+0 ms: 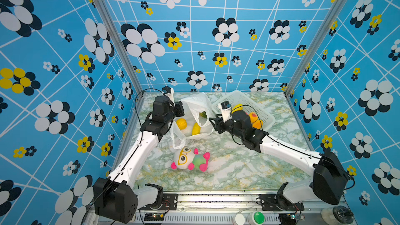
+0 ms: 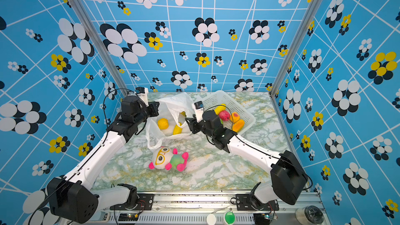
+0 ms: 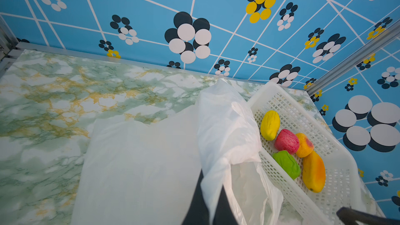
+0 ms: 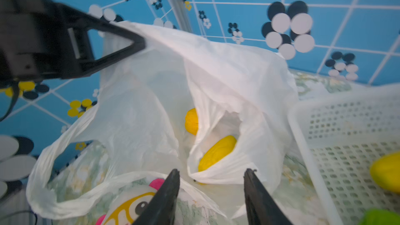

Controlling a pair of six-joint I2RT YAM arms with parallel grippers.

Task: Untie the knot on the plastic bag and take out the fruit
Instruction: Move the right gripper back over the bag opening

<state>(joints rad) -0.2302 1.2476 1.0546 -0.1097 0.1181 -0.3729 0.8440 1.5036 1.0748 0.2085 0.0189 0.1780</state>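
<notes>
Top views: bag [image 1: 194, 104] is sitting at the back of the table [image 1: 238, 169], mouth gaping, just beside basket [image 1: 257, 107]. Two yellow fruit [image 1: 181, 123] are lying inside it, and the doll [image 1: 190, 159] is lying in front.

L wrist: L gripper [image 3: 211, 191] is clamping the bag's film tight. Five more fruit are resting in the basket.

R wrist: R gripper [image 4: 212, 180] is hovering at the bag's mouth w/ jaws apart, gripping nothing.
</notes>
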